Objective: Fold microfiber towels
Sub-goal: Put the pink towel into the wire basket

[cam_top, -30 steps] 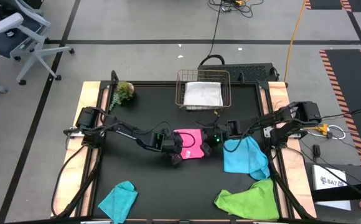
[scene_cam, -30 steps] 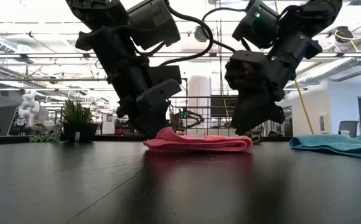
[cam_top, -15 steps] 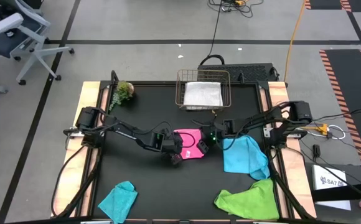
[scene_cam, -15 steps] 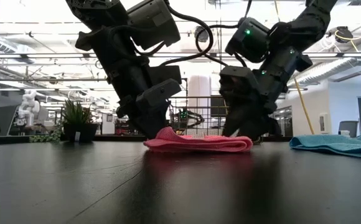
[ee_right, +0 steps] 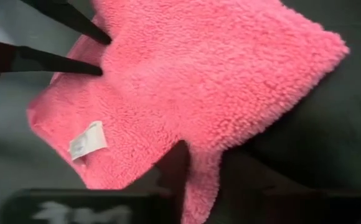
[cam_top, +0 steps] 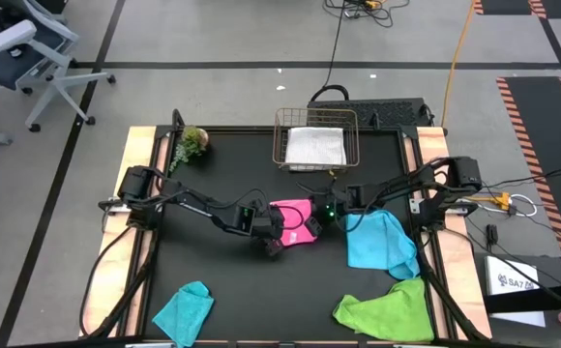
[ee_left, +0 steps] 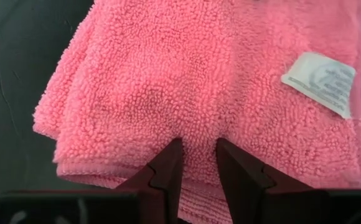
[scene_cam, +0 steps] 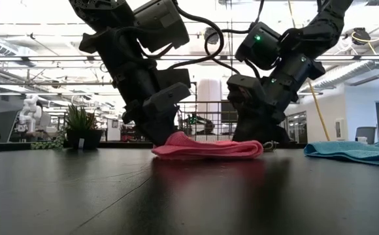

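Mid-fold on the hot pink towel (cam_top: pixel 294 223), lying at the centre of the black worktop (cam_top: pixel 222 280), already doubled over with its tag (ee_left: pixel 320 74) facing up. Left gripper (cam_top: pixel 273 242) sits at the towel's near-left edge, fingers (ee_left: pixel 168 168) nearly together, pinching a ridge of the pile and holding that side. Right gripper (cam_top: pixel 321 219) is at the towel's right edge, fingers closed on a pinch of pink cloth.

Others: white towel (cam_top: pixel 314 147) already in the wire basket (cam_top: pixel 282 121) at the far side; sky blue towel (cam_top: pixel 382 242) just right of the pink; lime green towel (cam_top: pixel 387 311) near right; teal towel (cam_top: pixel 184 307) near left. Those three are still unfolded.

Next probably: right lifts its edge and carries it leftward over the towel while left anchors, then both let go, keeping the edges aligned.
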Tool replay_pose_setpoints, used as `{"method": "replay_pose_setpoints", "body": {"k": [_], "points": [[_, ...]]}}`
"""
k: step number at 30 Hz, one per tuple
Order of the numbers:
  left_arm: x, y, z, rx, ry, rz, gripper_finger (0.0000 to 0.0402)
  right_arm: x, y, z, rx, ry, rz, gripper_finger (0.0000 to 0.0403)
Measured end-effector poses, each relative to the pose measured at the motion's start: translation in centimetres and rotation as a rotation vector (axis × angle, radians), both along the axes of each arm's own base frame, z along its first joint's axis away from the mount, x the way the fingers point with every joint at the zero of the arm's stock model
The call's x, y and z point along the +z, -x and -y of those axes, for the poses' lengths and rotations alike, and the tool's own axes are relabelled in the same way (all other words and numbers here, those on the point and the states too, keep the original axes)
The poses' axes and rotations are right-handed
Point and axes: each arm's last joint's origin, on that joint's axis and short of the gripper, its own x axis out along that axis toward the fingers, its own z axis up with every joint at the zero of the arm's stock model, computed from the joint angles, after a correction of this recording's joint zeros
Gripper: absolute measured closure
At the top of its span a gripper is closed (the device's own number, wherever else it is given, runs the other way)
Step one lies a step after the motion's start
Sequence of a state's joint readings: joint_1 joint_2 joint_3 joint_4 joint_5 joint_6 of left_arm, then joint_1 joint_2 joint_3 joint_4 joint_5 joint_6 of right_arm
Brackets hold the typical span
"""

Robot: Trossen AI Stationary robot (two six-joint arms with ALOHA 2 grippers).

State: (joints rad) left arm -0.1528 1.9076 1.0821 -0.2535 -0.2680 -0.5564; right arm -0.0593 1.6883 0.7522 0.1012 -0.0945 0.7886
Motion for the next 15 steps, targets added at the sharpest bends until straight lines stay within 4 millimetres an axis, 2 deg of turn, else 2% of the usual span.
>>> {"method": "replay_pose_setpoints", "body": {"k": [3, 7, 12, 15], "points": [[0.0, 0.0, 0.0, 0.012, 0.007, 0.005, 0.0298, -0.4, 0.4, 0.0, 0.003, 0.021, -0.01, 0.039], [1.0, 0.4, 0.1, 0.056, 0.013, 0.02, 0.0306, -0.8, 0.9, 0.0, -0.017, 0.007, -0.022, 0.0388], [5.6, 2.1, 0.7, 0.131, -0.071, 0.118, 0.0351, -1.2, 1.3, -0.1, -0.017, 0.004, -0.036, 0.0398], [7.6, 3.2, 0.0, 0.166, -0.091, 0.128, 0.0377, -1.0, 1.1, -0.1, -0.017, 0.001, -0.008, 0.0397]]}}
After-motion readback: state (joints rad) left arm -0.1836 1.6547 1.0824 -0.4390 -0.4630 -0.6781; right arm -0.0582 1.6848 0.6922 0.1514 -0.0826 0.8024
